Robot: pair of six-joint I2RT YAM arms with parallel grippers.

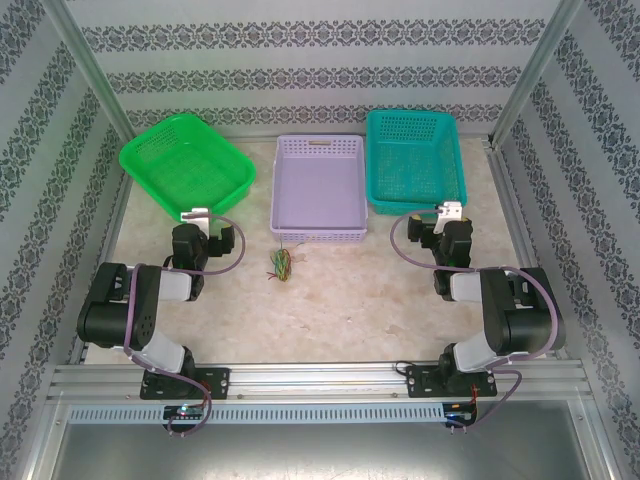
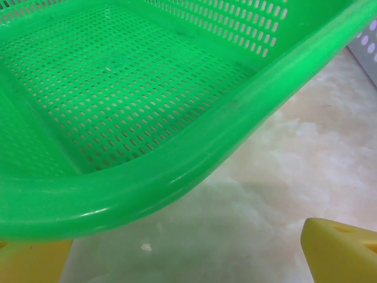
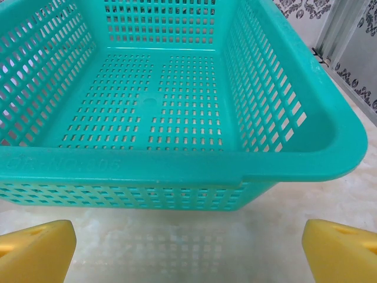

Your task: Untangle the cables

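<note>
The cables (image 1: 280, 265) lie as a small tangled bundle of thin green, yellow, red and dark wires on the table, just in front of the lilac tray. My left gripper (image 1: 197, 215) is to their left, at the near edge of the green basket (image 1: 186, 162), open with nothing between its yellow fingers (image 2: 339, 247). My right gripper (image 1: 450, 212) is to their right, at the near edge of the teal basket (image 1: 415, 155), also open and empty, with its yellow fingers (image 3: 35, 250) wide apart over the bare table.
A lilac tray (image 1: 318, 188) stands between the two baskets at the back middle. The green basket rim (image 2: 177, 171) and the teal basket rim (image 3: 177, 162) lie close ahead of the wrists. Patterned walls and metal posts enclose the table.
</note>
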